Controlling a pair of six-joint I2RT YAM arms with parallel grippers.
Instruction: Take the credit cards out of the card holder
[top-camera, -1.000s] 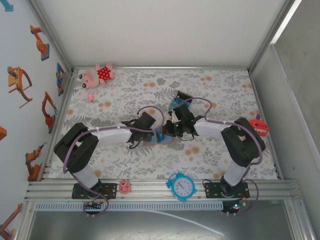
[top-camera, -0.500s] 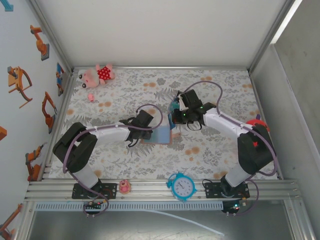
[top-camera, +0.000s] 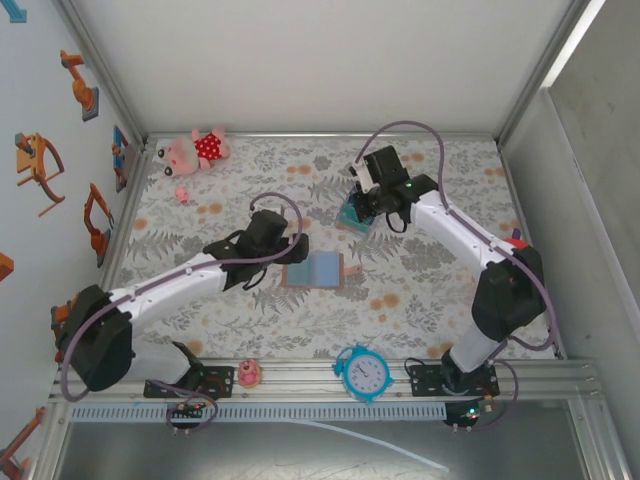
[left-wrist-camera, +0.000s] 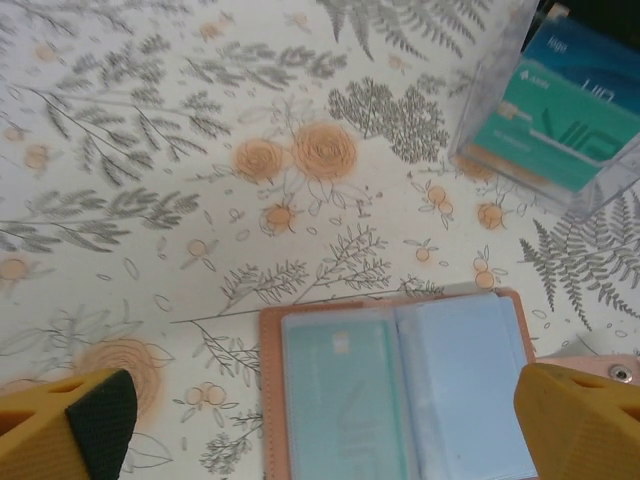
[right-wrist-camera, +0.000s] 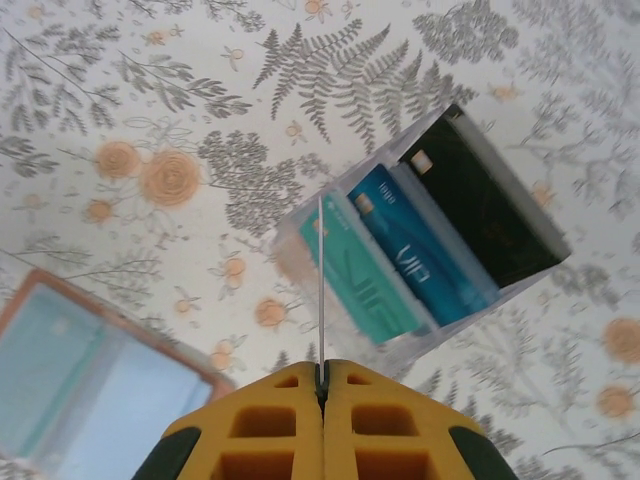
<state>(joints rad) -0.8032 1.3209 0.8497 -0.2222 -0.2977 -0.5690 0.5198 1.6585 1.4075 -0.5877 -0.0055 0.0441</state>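
Top external view, centre-left: the left gripper (top-camera: 292, 242) hovers with fingers spread wide, holding nothing. Just right and below it, mid-frame, the tan leather folding card holder (top-camera: 318, 270) lies open flat on the floral tablecloth (top-camera: 430, 290). Upper right of centre, the right gripper (right-wrist-camera: 323, 372) pinches a thin edge-on card (right-wrist-camera: 320, 280) above a clear plastic box (top-camera: 352, 217) holding teal, blue and black cards.

tan card holder (top-camera: 316, 271) lies open, pockets up.
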